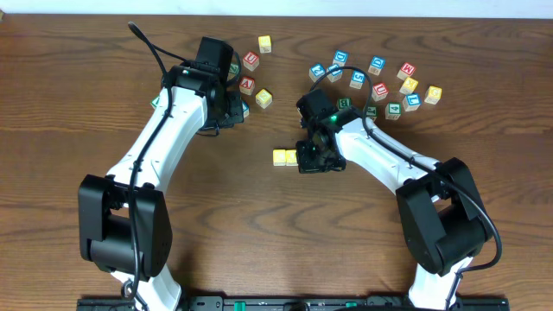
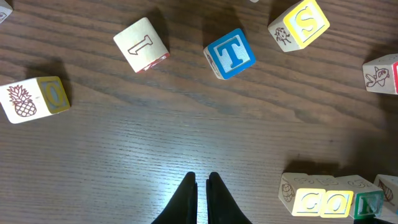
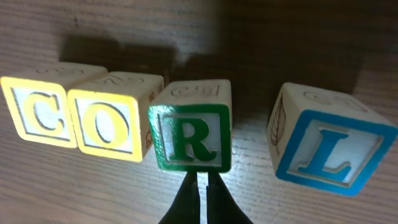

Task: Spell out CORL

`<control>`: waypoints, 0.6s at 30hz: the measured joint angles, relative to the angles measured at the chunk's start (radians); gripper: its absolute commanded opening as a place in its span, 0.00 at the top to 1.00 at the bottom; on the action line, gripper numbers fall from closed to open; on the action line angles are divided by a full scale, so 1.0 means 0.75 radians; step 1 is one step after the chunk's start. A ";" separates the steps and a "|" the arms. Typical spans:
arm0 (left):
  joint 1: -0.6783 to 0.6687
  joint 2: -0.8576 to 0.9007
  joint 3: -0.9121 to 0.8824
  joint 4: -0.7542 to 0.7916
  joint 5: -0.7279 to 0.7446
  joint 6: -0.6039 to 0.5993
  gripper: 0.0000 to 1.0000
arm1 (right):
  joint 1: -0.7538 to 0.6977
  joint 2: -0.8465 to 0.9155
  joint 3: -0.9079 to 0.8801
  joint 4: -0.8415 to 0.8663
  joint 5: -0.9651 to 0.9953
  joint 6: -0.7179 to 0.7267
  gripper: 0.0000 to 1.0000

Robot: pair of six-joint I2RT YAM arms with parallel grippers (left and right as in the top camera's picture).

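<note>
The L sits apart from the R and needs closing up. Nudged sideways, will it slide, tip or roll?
The L looks like stiff wood with flat faces, so it should probably slide on the table, not roll. It sits turned relative to the R, so an off-centre push would likely spin it. Small, so probably light.

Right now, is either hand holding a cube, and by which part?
Nothing. The left hand is shut on air; the right hand is shut, tips at the lower edge of the green R cube, not around it.
</note>
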 measured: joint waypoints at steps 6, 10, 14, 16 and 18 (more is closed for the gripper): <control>0.000 0.000 0.000 0.000 0.000 0.000 0.92 | -0.011 -0.009 0.018 -0.041 -0.002 0.000 0.99; 0.000 0.000 0.000 0.000 0.000 0.000 0.93 | -0.043 -0.044 0.025 -0.040 0.024 0.003 0.99; 0.000 0.000 0.000 0.000 0.000 0.000 0.92 | -0.065 -0.060 0.030 0.006 0.068 0.010 0.99; 0.000 0.000 0.000 0.001 0.000 0.000 0.93 | -0.065 -0.060 0.030 0.032 0.079 0.013 0.99; 0.000 0.000 0.000 0.000 0.000 0.000 0.92 | -0.065 -0.060 0.030 0.061 0.089 0.016 0.99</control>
